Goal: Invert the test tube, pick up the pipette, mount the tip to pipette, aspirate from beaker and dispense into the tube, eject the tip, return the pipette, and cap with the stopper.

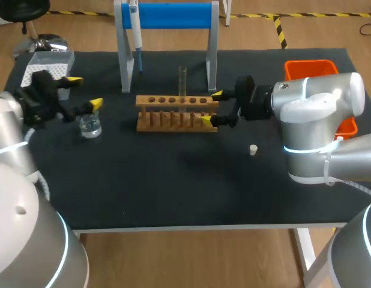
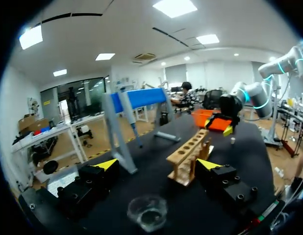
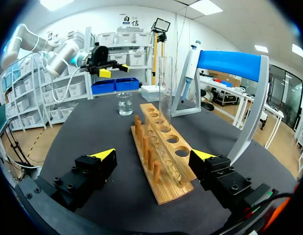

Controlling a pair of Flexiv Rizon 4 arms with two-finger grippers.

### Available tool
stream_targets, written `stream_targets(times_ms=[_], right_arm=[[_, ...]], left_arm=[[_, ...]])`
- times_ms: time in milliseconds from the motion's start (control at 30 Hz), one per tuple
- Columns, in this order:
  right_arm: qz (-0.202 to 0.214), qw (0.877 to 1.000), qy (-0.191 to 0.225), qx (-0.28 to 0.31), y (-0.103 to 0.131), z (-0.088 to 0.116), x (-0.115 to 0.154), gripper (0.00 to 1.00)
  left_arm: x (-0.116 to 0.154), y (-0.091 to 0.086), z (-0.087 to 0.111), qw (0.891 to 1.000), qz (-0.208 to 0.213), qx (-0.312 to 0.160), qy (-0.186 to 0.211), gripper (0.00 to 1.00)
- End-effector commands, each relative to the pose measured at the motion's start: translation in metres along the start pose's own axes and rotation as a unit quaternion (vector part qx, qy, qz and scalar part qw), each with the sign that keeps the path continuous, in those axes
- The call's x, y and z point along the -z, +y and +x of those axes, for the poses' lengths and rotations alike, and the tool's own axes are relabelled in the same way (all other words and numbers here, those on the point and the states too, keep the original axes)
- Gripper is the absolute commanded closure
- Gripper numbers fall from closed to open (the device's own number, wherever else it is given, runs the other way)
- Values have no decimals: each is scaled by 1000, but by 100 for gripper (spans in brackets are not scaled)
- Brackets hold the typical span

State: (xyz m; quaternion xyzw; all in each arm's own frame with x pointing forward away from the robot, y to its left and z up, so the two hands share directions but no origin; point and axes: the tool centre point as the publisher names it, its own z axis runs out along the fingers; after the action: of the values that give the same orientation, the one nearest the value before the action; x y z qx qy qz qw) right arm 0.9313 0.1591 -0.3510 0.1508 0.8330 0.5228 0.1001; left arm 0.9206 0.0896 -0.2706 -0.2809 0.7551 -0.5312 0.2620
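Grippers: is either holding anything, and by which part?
Nothing held. Left gripper is open by the beaker; right gripper is open at the rack's end, the tube standing untouched.

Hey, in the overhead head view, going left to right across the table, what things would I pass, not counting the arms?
Tip box → beaker → test tube rack → stopper → orange bin.

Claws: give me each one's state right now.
Left claw: open, holding nothing, beaker just ahead.
Right claw: open, holding nothing, straddling the rack end.
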Motion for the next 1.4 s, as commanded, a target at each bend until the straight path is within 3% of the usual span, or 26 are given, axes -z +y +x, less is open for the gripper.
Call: stream_targets(times_ms=[33,333,567,967,1400], right_arm=[[1,1000,1,0,0,0,1,0],[1,1000,1,0,0,0,1,0],[1,1000,1,0,0,0,1,0],[1,1000,1,0,0,0,1,0],[1,1000,1,0,0,0,1,0]], left_arm=[[57,4,-15,994,-16,12,-110,0],[77,19,-56,979,-54,40,-191,0],[69,27,-93,959,-84,97,-254,0],[36,48,-138,944,-104,131,-284,0],[16,63,-171,932,-108,149,-313,0]])
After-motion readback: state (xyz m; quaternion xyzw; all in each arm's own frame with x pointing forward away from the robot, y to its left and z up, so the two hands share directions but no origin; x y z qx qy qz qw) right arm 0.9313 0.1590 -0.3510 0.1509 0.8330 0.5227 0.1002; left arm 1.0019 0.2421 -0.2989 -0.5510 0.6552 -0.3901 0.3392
